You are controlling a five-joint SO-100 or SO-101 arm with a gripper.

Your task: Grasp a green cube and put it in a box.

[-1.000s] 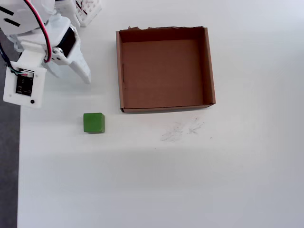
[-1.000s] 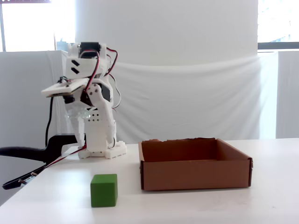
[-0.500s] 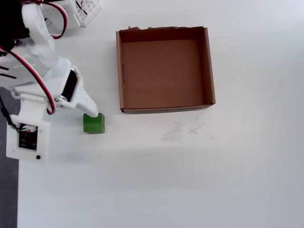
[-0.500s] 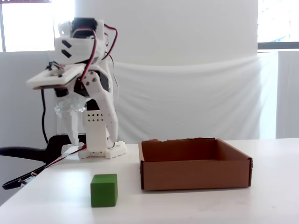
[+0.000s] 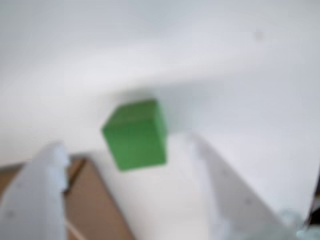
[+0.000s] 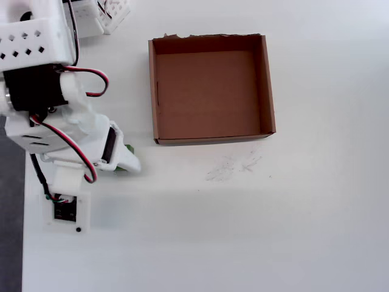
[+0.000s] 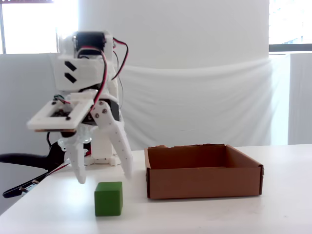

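Fixed view shows the gripper (image 7: 103,179), jaws apart, poised just above the green cube (image 7: 108,198), left of the box (image 7: 204,181).

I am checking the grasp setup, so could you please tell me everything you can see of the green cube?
The green cube is a small, solid, bright-green block with plain matte faces. It sits flat on the white table, left of the box in the fixed view. Nothing touches it; the open gripper hangs just above, fingers straddling it in the wrist view. Overhead, the arm hides nearly all of it.

White table (image 6: 255,231): green cube (image 7: 108,198) resting left of box (image 6: 209,88), near it; faint scuff marks (image 6: 234,165) beside box.
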